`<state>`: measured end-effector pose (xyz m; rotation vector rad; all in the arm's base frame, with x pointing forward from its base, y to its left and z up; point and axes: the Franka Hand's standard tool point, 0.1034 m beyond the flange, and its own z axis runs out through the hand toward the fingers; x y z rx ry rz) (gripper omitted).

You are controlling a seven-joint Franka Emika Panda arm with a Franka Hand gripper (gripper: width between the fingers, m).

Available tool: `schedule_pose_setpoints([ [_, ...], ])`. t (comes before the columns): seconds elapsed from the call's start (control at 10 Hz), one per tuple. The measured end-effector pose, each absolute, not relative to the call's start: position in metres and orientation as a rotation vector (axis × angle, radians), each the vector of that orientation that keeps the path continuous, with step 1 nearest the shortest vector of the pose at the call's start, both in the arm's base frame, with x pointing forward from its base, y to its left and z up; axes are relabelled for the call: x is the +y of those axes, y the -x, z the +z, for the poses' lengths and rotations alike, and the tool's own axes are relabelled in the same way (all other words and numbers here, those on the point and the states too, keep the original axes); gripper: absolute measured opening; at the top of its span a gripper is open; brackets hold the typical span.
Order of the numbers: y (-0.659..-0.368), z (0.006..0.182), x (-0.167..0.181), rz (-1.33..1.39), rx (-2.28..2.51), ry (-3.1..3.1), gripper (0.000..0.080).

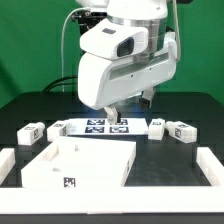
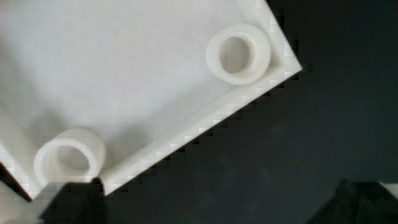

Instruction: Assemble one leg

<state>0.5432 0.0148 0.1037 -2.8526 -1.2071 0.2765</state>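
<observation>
Several small white legs with tags lie at the back of the table: two on the exterior view's left (image 1: 30, 133) (image 1: 57, 127) and two on its right (image 1: 157, 124) (image 1: 182, 131). The large white panel (image 1: 75, 165) lies in front. In the wrist view the panel (image 2: 125, 80) shows one edge with two round corner sockets (image 2: 240, 52) (image 2: 71, 155). My gripper (image 1: 113, 118) hangs by the panel's right edge, well above the table. In the wrist view the gripper (image 2: 217, 205) is open and empty, with dark fingertips (image 2: 71, 200) wide apart over the black table. No leg shows in the wrist view.
White raised borders run along the table's left (image 1: 8, 165), right (image 1: 210, 165) and front edges. The arm's bulky white body (image 1: 120, 60) hides the middle of the back of the table. The backdrop is green.
</observation>
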Motion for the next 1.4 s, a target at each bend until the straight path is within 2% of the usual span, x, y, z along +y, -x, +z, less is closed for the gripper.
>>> schedule_pose_setpoints([
  [0.4, -0.542, 0.101, 0.014, 0.256, -1.234, 2.843, 0.0650],
  [0.8, -0.516, 0.069, -0.019, -0.039, -1.658, 2.670, 0.0650],
  [0.9, -0.515, 0.065, -0.023, -0.088, -1.732, 2.651, 0.0650],
  [1.4, -0.514, 0.062, -0.027, -0.089, -1.762, 2.640, 0.0650],
])
